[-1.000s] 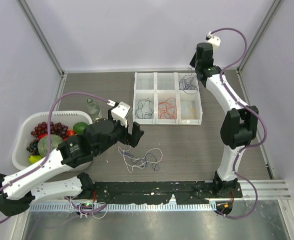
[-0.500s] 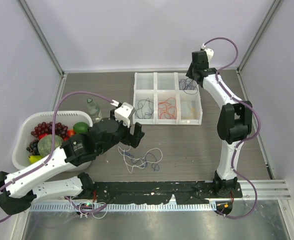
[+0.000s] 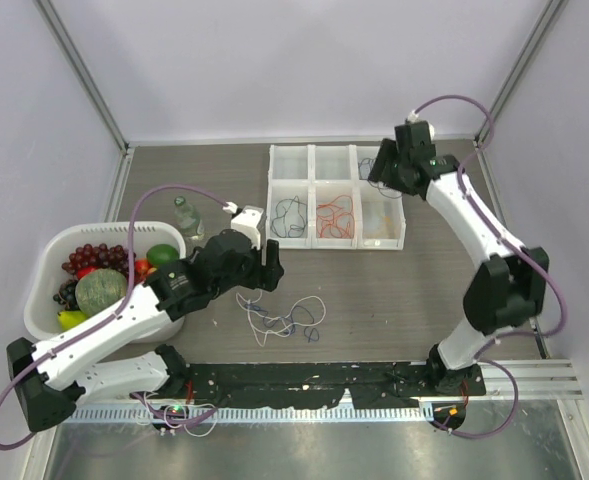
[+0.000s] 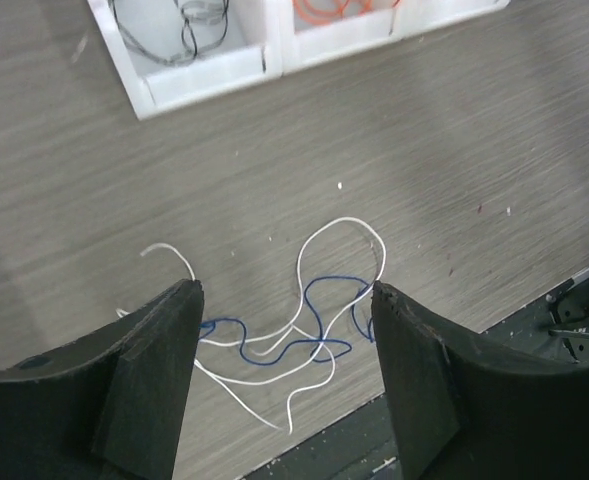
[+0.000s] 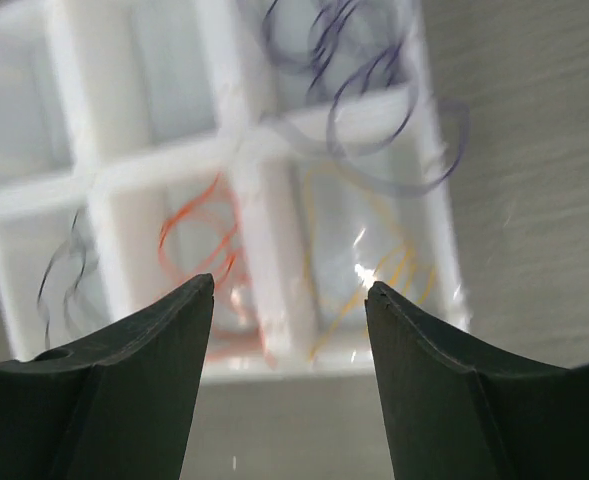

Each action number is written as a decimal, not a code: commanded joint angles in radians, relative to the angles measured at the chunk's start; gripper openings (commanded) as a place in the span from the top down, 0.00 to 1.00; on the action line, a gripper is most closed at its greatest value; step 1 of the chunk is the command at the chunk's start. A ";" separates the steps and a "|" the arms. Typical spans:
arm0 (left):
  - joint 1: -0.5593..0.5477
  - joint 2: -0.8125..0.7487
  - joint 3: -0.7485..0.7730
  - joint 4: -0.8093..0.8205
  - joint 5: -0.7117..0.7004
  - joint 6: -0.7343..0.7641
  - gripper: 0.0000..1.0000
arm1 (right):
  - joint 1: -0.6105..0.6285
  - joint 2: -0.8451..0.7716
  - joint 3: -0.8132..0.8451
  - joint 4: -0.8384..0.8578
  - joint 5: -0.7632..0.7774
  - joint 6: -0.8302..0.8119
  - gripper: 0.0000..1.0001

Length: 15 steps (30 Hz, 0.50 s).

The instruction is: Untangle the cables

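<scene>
4 cables [image 3: 335, 215] binned in tray [image 3: 336, 245]. White-blue tangle [image 4: 314, 348] left on worktop [image 3: 374, 290]. Left gripper [image 4: 284, 290], right gripper [image 5: 291, 285]: jaws open, empty.

The table [image 4: 454, 150] is grey-brown with streaks. On it lie a white cable [image 4: 344, 219] and a blue cable [image 4: 329, 280]. The white tray [image 3: 312, 165] has a black cable [image 3: 291, 212], an orange cable [image 3: 335, 214], a yellow cable [image 5: 384, 275] and a purple cable [image 5: 349, 75].

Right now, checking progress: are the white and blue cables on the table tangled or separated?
Tangled: the blue cable crosses the white cable loops several times on the table.
</scene>
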<state>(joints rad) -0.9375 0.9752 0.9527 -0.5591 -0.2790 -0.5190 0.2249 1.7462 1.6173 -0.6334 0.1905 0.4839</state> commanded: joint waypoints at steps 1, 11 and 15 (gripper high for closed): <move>0.022 0.040 -0.035 -0.039 0.113 -0.088 0.32 | 0.141 -0.281 -0.291 0.092 -0.279 -0.042 0.34; 0.052 0.037 -0.156 0.013 0.267 -0.134 0.47 | 0.619 -0.542 -0.847 0.431 -0.551 0.002 0.41; 0.075 0.026 -0.183 -0.024 0.314 -0.156 0.49 | 0.634 -0.473 -0.889 0.492 -0.505 -0.019 0.41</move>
<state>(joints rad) -0.8810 1.0233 0.7868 -0.5777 -0.0402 -0.6491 0.8532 1.2423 0.7288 -0.3168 -0.3065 0.4782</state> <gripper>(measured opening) 0.513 0.596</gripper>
